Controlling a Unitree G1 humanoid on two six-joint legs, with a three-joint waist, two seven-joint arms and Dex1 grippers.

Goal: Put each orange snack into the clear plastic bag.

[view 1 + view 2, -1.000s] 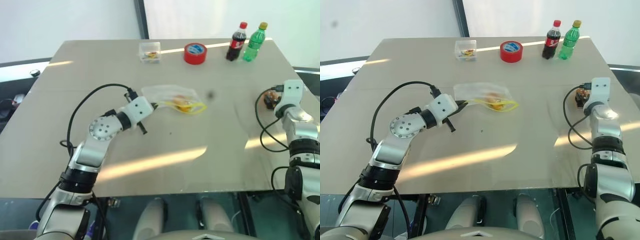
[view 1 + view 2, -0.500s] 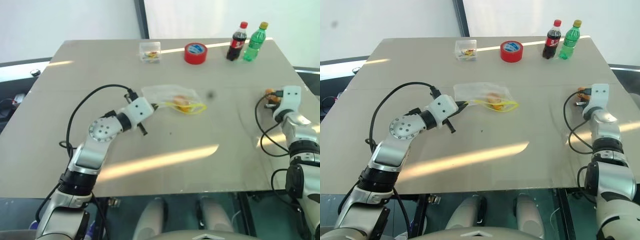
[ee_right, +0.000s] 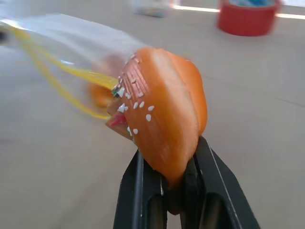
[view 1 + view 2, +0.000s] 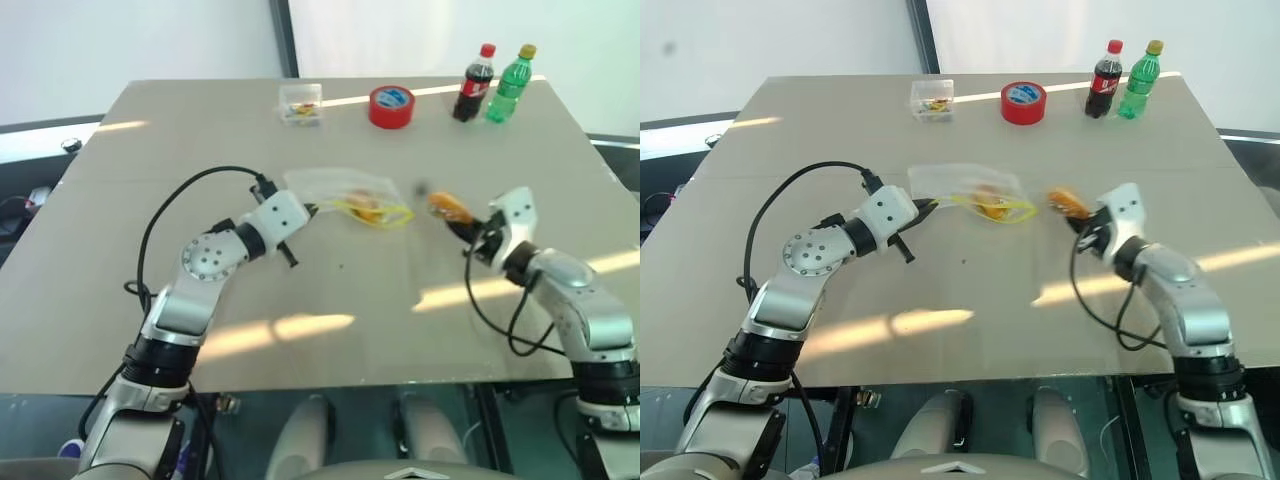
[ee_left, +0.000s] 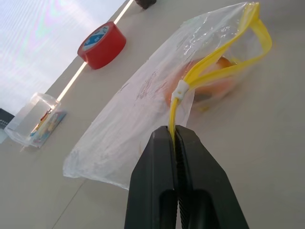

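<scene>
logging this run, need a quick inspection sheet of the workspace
surface: tan table, glare streaks
job's things: clear plastic bag lies mid-table, one orange snack inside; second orange snack held above the table right of the bag
clutter: clear box, red tape roll, cola bottle, green bottle along the far edge
grippers: left gripper shut on the bag's yellow strip; right gripper shut on the snack
cables: black cable loops off each arm
surroundings: pale wall, dark post behind the table

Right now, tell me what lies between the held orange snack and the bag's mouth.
Only bare table separates the orange snack from the clear plastic bag, seen in the right eye view.
</scene>
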